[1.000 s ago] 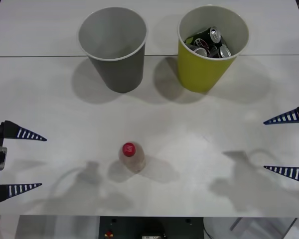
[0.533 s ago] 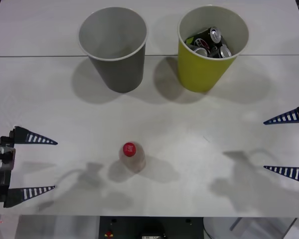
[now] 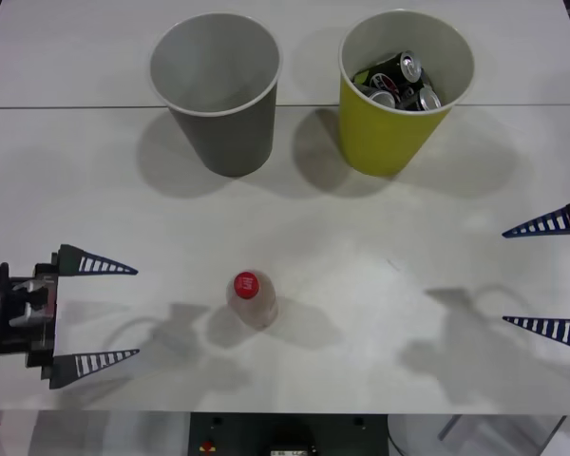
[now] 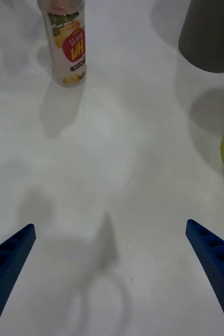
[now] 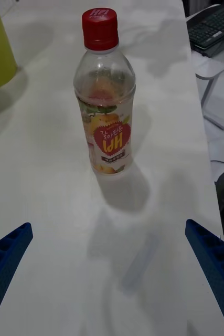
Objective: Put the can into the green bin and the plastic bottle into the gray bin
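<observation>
Clear plastic bottle (image 3: 252,297) upright, red cap up; left gripper (image 3: 114,313) at 9 o'clock, ribbed fingers apart.

L gripper (image 3: 114,312) sits low over the table (image 3: 361,218), near its front-left corner, fingers spread wide and pointing toward the table's middle; black wrist housing visible behind them. In L wrist view both blue ribbed fingertips (image 5: 7,252) are wide apart. R gripper (image 3: 549,277) hangs at the table's right edge, fingers likewise wide apart, tips pointing inward across the table.
</observation>
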Controlling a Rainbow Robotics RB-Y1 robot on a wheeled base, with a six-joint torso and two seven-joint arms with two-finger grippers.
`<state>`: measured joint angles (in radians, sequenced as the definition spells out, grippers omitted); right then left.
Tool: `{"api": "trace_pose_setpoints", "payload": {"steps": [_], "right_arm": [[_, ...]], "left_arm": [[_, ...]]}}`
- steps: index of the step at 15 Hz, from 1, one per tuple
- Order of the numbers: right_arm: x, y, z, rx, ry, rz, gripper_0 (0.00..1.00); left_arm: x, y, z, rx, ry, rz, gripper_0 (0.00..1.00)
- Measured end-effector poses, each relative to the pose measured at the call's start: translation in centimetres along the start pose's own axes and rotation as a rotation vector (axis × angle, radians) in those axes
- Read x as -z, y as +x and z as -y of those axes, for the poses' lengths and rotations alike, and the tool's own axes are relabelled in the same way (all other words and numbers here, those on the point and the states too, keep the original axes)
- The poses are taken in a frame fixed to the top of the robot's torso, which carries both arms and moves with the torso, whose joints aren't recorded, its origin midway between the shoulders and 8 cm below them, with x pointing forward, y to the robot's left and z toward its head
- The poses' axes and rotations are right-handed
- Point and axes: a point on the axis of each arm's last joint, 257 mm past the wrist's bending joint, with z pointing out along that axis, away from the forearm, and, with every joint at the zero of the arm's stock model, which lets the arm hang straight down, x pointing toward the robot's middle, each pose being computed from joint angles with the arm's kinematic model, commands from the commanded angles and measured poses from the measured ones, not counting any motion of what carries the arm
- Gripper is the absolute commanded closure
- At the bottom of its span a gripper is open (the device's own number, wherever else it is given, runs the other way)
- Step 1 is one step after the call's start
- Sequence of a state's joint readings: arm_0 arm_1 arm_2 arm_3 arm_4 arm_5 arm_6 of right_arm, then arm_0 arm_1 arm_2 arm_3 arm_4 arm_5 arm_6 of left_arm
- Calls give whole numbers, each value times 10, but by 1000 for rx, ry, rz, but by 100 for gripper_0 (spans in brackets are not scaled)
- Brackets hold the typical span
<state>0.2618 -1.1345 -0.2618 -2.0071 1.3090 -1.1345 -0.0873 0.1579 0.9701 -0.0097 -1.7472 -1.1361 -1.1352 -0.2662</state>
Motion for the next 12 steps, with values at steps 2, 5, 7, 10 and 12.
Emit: {"api": "trace_pose_setpoints", "payload": {"steps": [2, 5, 7, 10, 12], "right_arm": [[0, 0, 0, 0, 0, 0, 0], [0, 0, 0, 0, 0, 0, 0], [0, 0, 0, 0, 0, 0, 0], [0, 0, 0, 0, 0, 0, 0], [0, 0, 0, 0, 0, 0, 0]], "left_arm": [[-10, -5, 0, 9, -19, 35, 0], [-26, -9, 3, 14, -38, 69, 0], [-35, -12, 2, 8, -49, 80, 0], [-52, -14, 1, 8, -64, 92, 0], [-65, -18, 1, 14, -79, 110, 0]]}}
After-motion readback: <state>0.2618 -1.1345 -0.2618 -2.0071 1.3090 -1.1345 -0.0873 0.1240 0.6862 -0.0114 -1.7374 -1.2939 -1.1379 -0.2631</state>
